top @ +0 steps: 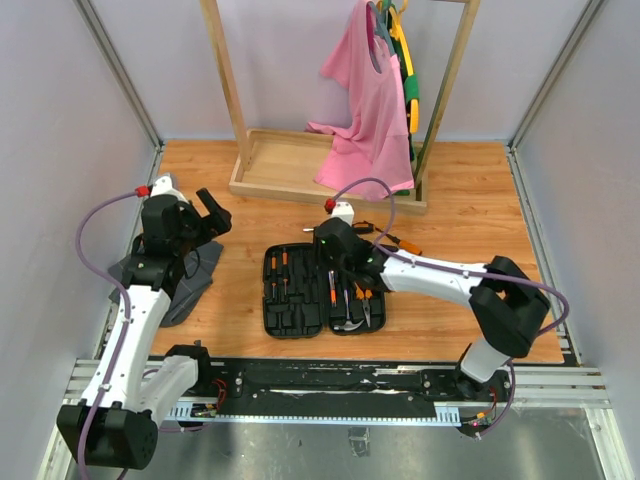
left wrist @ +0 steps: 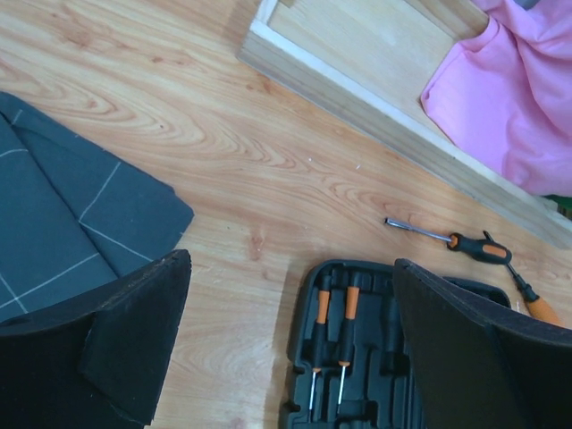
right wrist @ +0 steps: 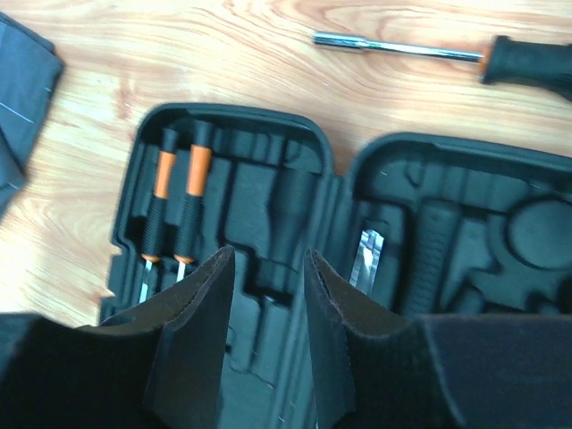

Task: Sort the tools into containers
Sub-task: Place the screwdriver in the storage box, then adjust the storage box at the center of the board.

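Tool case [top: 290, 320] lies open, two screwdrivers [right wrist: 195, 179] slotted.

Matt black plastic tool case [right wrist: 234, 121], smooth wooden table [left wrist: 223, 152], grey cloth [left wrist: 63, 232]

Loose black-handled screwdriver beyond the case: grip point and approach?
Take the screwdriver by its black-and-orange handle, top-down, jaws across its length. It lies flat on the tabletop, and the handle is far thicker than the thin shaft. Stay mid-handle: an orange-handled tool lies close to its butt end.
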Available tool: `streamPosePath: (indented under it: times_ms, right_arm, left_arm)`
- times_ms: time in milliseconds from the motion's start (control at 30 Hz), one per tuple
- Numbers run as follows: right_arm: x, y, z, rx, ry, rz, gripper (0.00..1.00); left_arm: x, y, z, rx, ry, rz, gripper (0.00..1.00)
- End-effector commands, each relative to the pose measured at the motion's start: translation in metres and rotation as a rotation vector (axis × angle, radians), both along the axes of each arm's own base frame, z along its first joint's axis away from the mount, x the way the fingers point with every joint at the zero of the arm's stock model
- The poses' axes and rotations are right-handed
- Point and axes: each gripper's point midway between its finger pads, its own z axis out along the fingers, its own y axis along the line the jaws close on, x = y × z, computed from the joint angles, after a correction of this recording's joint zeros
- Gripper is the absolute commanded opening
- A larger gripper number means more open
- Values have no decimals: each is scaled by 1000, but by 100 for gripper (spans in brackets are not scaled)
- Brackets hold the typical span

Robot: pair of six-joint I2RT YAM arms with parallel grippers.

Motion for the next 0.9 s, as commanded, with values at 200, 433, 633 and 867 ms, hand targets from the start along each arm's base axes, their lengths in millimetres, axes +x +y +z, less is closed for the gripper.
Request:
streamPosePath:
  times_ms: [200,433,633,867]
  right_arm:
    - [-5,-104,-1,-275,-78,-55,61]
    - [-4,-156,1,-286,-88,-126,89]
    - [1,-200,9,-198,-140,-288,98]
    - [3,-221,6,-143,-157,-337,98]
  left_arm:
    - [-1,-25,-19,-9,51,-131,90]
    - [-10,-73,-32,-12,87,-216,89]
    - [-18,-119,-49,-58,134,-300,83]
    - [-24,-155,-78,-39,212,-344,72]
